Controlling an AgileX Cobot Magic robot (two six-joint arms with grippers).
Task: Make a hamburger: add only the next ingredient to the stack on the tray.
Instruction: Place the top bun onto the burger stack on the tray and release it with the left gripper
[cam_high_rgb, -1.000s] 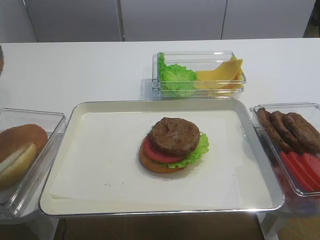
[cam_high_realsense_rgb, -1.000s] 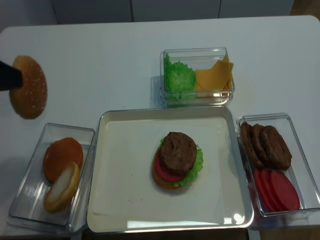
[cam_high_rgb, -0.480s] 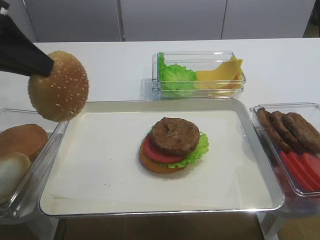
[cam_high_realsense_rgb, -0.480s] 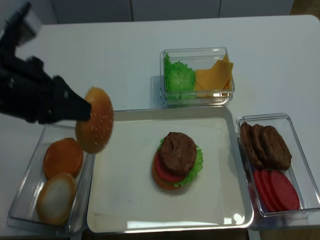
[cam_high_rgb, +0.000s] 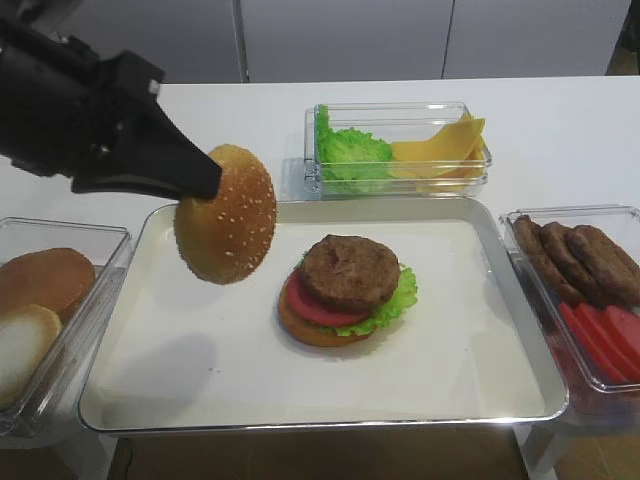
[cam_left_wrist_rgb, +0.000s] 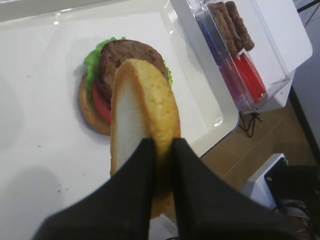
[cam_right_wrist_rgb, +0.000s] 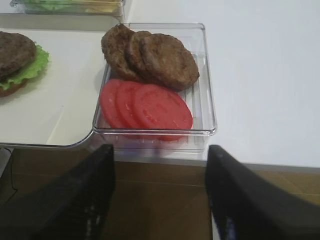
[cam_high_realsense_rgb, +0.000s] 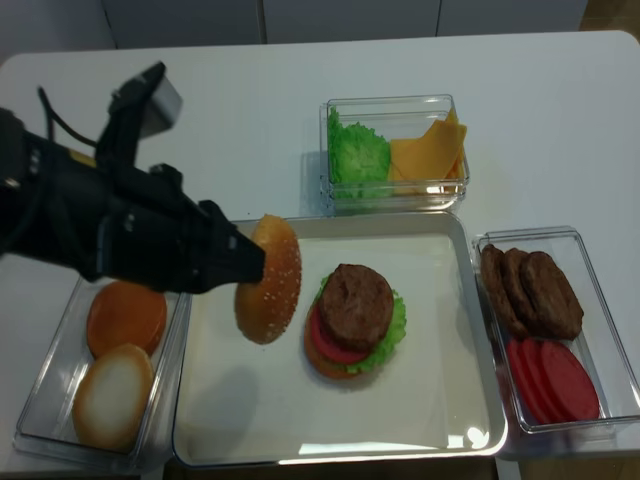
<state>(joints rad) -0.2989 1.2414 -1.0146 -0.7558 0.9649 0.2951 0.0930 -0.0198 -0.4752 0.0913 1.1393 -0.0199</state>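
The left gripper's (cam_left_wrist_rgb: 161, 150) fingers (cam_left_wrist_rgb: 137, 170) are pinched tight on the rim of the sesame bun top (cam_high_rgb: 226, 228), which hangs on edge, nearly vertical, in mid-air at the left centre of the exterior high view, over the silver tray (cam_high_rgb: 520, 300) and just left of the stack (cam_high_rgb: 345, 290). The stack itself sits mid-tray, its patty (cam_high_rgb: 350, 270) bare on top. The right gripper's (cam_right_wrist_rgb: 159, 195) fingers hold nothing and are well open, as the wrist view shows by the gap between them; they hover low in the frame before the tub of patties and tomato slices (cam_right_wrist_rgb: 200, 100).

Because the bun is held edgewise, a release now would likely drop it on its rim and let it roll off, or tip the tilted patty; it probably needs turning dome-up first. The narrow edge grip could also slip.

The left arm hides part of the tray's upper-left corner, and the bun tub (cam_high_rgb: 60, 232) at lower left is cut off by the frame.
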